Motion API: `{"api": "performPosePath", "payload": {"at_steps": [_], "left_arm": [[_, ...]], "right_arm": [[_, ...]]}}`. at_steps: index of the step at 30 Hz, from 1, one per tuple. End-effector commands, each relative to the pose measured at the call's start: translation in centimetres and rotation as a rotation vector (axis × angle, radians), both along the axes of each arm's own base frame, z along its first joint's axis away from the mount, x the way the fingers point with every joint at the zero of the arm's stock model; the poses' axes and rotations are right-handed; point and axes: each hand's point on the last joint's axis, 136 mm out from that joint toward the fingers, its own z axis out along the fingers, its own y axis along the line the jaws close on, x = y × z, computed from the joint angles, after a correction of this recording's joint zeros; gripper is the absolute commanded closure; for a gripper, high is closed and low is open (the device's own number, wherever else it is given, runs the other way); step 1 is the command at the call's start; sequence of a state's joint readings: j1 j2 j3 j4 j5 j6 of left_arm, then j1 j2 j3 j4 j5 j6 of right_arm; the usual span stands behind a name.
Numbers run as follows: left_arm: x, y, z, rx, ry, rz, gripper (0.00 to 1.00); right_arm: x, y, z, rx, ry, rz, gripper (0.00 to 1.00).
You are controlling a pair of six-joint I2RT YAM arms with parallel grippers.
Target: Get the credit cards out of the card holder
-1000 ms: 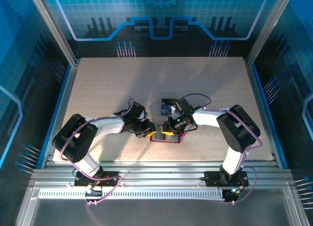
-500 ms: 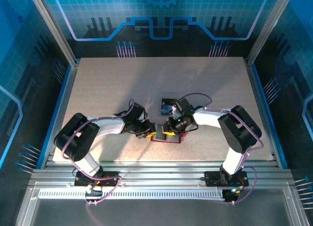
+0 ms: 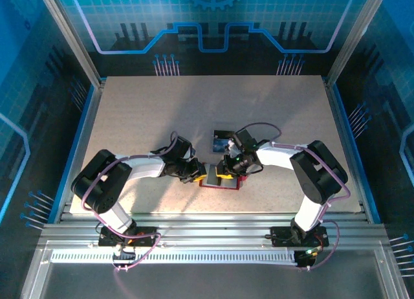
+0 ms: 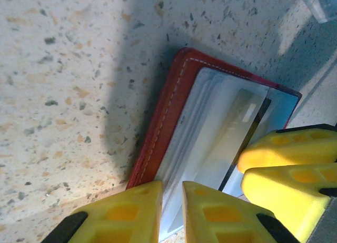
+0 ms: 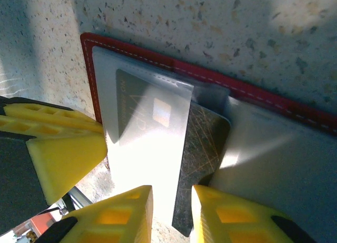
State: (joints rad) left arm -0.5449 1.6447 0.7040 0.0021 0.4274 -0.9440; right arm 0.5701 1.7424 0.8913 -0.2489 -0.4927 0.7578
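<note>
The red card holder point(image 3: 220, 182) lies open on the table near the front edge, its red rim point(image 4: 163, 117) framing clear pockets. A greyish card point(image 5: 139, 103) sits inside the clear pocket. A dark card point(image 5: 202, 153) sticks partway out of the holder point(image 5: 263, 98), its free end between the tips of my right gripper point(image 5: 172, 216), which stands a little open over it. My left gripper point(image 4: 172, 211) is almost shut, a thin gap left, tips at the holder's left edge. In the top view the left gripper point(image 3: 198, 175) and right gripper point(image 3: 226, 171) meet over the holder.
A blue card point(image 3: 222, 143) lies flat on the table just behind the holder, with a dark one tucked behind it. The right fingers point(image 4: 284, 161) crowd the left wrist view. The table's front edge and metal rail point(image 3: 207, 218) run close in front.
Almost nothing: both grippers stay at the holder, and the right arm's elbow has drifted slightly to the right.
</note>
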Motion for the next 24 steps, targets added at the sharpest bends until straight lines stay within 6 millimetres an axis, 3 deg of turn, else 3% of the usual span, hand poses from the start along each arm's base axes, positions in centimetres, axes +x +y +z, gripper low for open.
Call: {"api": "performPosePath", "payload": {"at_steps": [1, 24], "left_arm": [[-0.6, 0.6, -0.7, 0.02, 0.038, 0.011, 0.81], [0.9, -0.5, 2.5, -0.006, -0.017, -0.01, 0.81]], "right_arm": [[0.2, -0.5, 0.7, -0.01, -0.018, -0.003, 0.72], [0.7, -1.0, 2.3, 0.022, -0.044, -0.026, 0.72]]}}
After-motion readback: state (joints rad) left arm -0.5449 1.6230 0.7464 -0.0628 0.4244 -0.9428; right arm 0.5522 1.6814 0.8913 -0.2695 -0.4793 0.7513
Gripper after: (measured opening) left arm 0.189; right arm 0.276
